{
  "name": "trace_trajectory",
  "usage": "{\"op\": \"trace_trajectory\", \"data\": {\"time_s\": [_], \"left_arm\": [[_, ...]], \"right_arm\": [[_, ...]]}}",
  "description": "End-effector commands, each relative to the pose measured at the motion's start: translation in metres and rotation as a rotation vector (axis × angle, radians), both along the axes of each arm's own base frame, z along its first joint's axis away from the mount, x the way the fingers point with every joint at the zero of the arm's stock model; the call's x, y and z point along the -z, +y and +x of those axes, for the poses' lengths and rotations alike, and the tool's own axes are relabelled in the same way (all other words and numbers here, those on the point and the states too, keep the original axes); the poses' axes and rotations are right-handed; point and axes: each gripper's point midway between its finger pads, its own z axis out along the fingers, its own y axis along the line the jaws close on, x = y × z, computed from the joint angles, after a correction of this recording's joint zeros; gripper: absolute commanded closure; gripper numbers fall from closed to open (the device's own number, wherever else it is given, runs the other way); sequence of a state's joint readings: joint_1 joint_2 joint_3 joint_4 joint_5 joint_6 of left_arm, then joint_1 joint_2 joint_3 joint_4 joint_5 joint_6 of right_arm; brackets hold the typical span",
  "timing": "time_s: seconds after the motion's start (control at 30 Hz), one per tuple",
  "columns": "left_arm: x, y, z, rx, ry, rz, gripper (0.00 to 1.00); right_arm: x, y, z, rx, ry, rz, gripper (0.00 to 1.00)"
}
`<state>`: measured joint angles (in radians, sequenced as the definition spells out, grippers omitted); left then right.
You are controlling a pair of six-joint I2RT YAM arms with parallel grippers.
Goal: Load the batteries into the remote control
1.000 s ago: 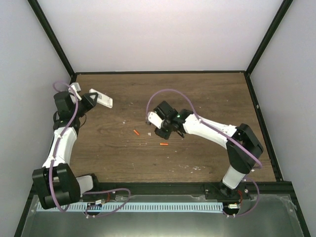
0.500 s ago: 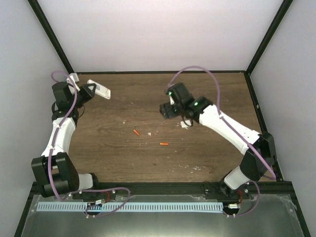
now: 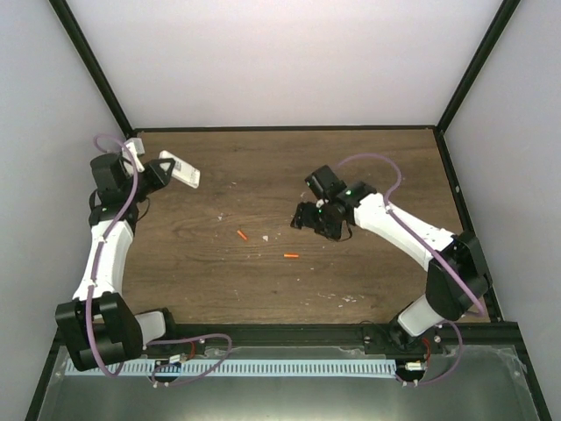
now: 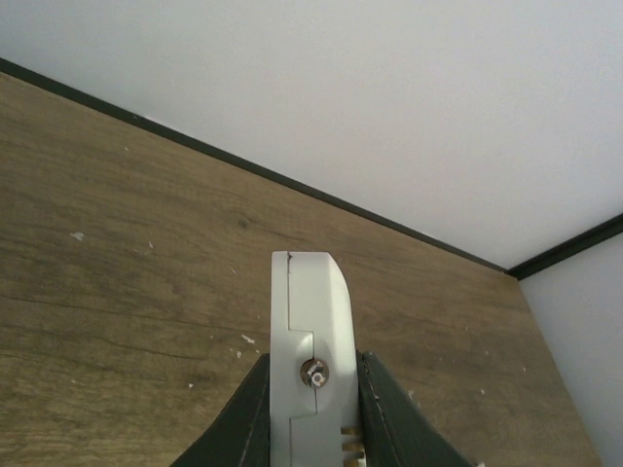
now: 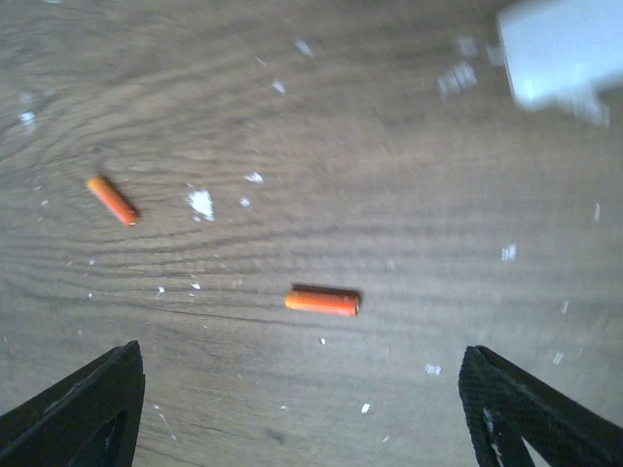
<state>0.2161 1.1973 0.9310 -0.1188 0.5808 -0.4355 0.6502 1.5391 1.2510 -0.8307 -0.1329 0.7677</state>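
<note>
Overhead and wrist views. The left gripper (image 3: 165,171) is clamping the remote control (image 3: 184,174) by one end, its two fingers (image 4: 243,418) pressing against the remote's opposite faces. In the left wrist view the white body (image 4: 311,331) is standing edge-on and projecting beyond the fingertips, with the wooden table (image 3: 368,167) lying behind it. All other positions are given from the remote control.

The two batteries are lying on the table to the right of the remote and nearer the arm bases, well apart from it and from each other. The first battery (image 3: 241,235) is resting closer to the remote. The second battery (image 3: 291,255) is lying farther right and a little nearer the bases.

The right gripper (image 3: 314,224) is hovering far to the right of the remote, above the table just beyond the second battery. Its fingers (image 5: 88,409) are standing wide apart and are gripping nothing. In the right wrist view the second battery (image 5: 323,302) is lying lengthwise between the fingers, slightly ahead of their tips. The first battery (image 5: 112,199) is showing at upper left beside white crumbs (image 5: 201,203). A blurred white piece (image 5: 569,49) is lying at the upper right corner of that view.
</note>
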Motion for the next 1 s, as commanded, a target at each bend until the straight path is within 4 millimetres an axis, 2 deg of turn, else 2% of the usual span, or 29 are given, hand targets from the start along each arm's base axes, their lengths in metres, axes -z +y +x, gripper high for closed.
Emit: {"op": "trace_trajectory", "data": {"time_s": [0.0,0.13,0.33,0.53,0.7,0.97], "left_arm": [[0.014,-0.011,-0.010,0.069,0.012,-0.006,1.00],[0.031,-0.013,-0.010,0.087,0.043,-0.023,1.00],[0.053,-0.017,-0.013,0.117,0.113,-0.031,1.00],[0.042,-0.018,-0.018,0.127,0.091,0.003,1.00],[0.041,-0.019,-0.017,0.135,0.087,-0.005,1.00],[0.048,-0.019,-0.013,0.139,0.101,-0.019,1.00]], "right_arm": [[0.003,0.009,-0.031,0.262,0.138,0.103,0.18],[0.016,0.008,-0.048,0.425,0.225,0.043,0.16],[0.044,0.014,-0.069,0.550,0.445,-0.150,0.16],[0.060,0.045,-0.064,0.581,0.515,-0.107,0.16],[0.068,0.046,-0.054,0.620,0.481,-0.113,0.18],[0.092,0.041,-0.054,0.643,0.487,-0.157,0.21]]}}
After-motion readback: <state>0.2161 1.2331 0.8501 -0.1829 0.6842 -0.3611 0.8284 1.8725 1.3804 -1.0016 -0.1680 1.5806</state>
